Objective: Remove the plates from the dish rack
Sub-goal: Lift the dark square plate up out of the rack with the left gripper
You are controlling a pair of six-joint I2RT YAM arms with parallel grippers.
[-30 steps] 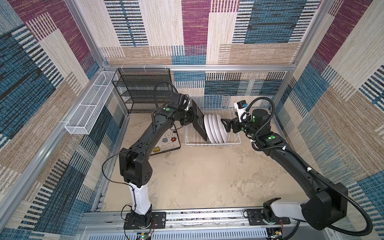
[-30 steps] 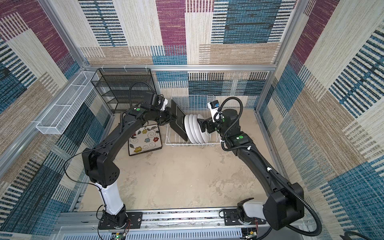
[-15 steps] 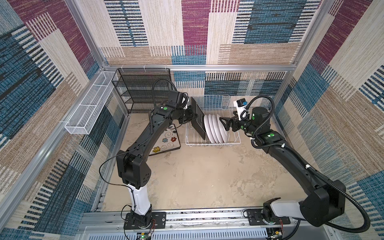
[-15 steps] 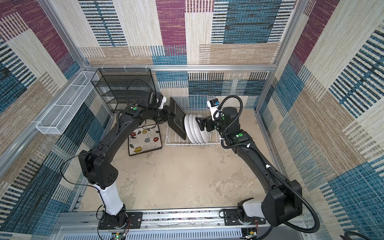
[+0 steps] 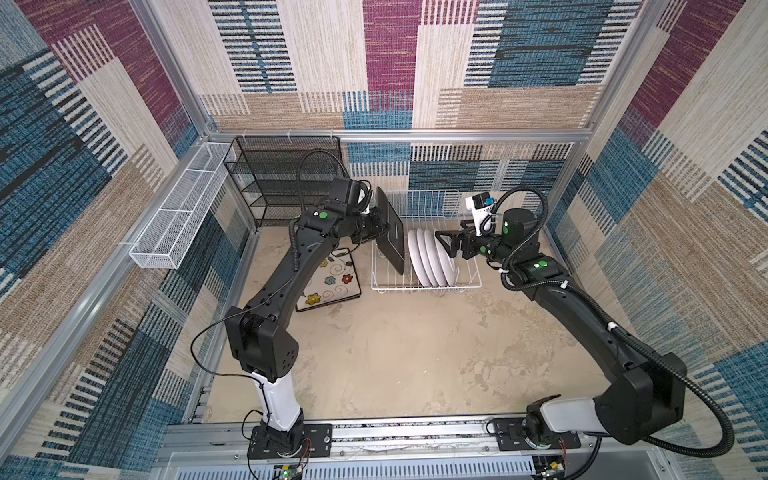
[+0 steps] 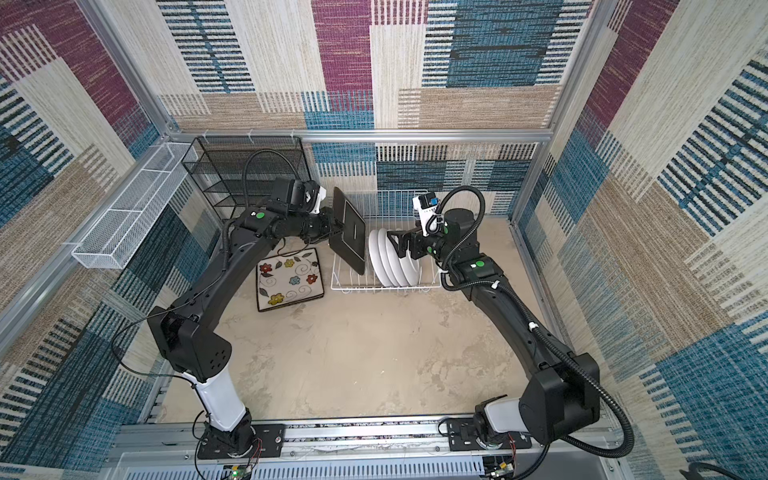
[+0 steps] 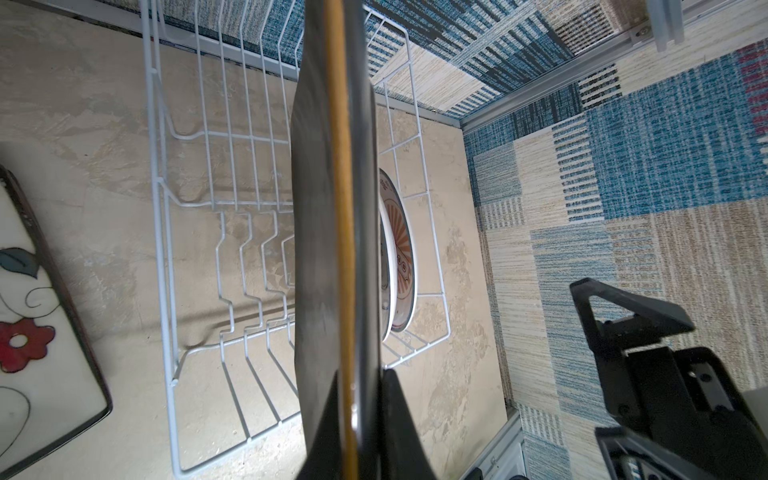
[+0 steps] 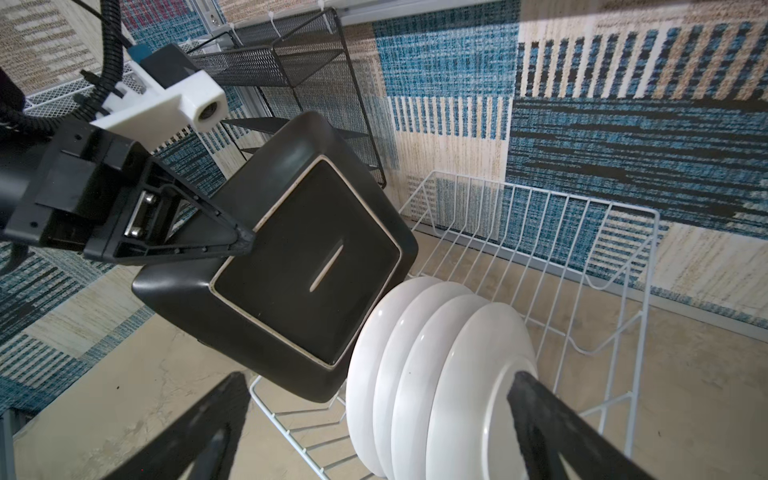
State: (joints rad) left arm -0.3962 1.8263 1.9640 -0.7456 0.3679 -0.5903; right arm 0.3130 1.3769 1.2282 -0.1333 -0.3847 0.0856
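The left tool (image 5: 383,232) is closed tightly on the left edge of a square plate (image 5: 392,237), which shows its black back to the right. Compared with one second ago, this plate stands higher and a little more to the left. Its lower corner still hangs over the left part of the dish rack (image 5: 415,287), above the wires. Four round white plates (image 5: 430,257) stand upright in a row in the rack, just right of the held plate, as before. The right tool (image 5: 446,245) has its jaws wide apart and holds nothing. It has come slightly closer to the right-most round plate; whether it touches it cannot be told. Another square plate with flowers (image 5: 330,282) lies face up on the counter (image 5: 395,353), left of the rack, unchanged.
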